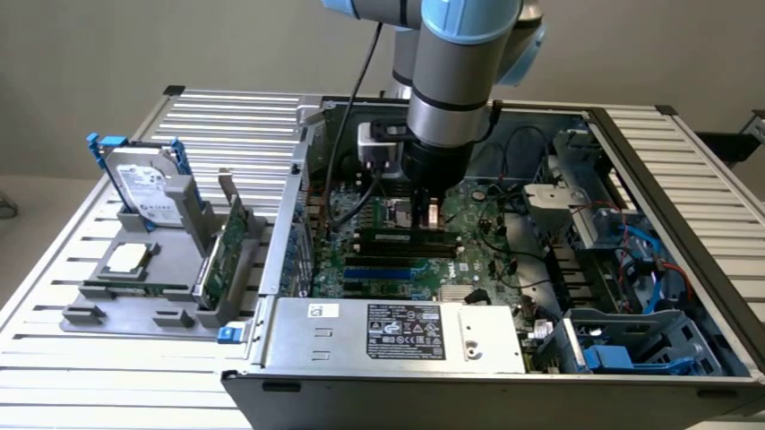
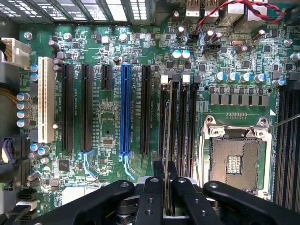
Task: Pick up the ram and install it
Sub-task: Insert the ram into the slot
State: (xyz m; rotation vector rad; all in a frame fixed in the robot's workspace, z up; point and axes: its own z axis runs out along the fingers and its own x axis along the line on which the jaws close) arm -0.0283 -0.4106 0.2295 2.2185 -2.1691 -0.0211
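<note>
Exterior view: the tool (image 1: 428,217) reaches down into the open computer case (image 1: 502,394), its tips just above the motherboard's (image 1: 490,260) black memory slots (image 1: 400,240). Wrist view: the tool (image 2: 166,173) is clenched on the ram (image 2: 167,197), seen edge-on between its fingers (image 2: 152,192) and lined up with a slot directly beneath

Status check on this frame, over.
Gripper shut on ram, held edge-on. Ram at the motherboard's black memory slots. No obstruction seen.

ram (image 2: 167,193) in gripper (image 2: 166,169) over motherboard slots (image 2: 177,122), hard drive (image 1: 146,188) at exterior view's left of case (image 1: 395,381)
</note>
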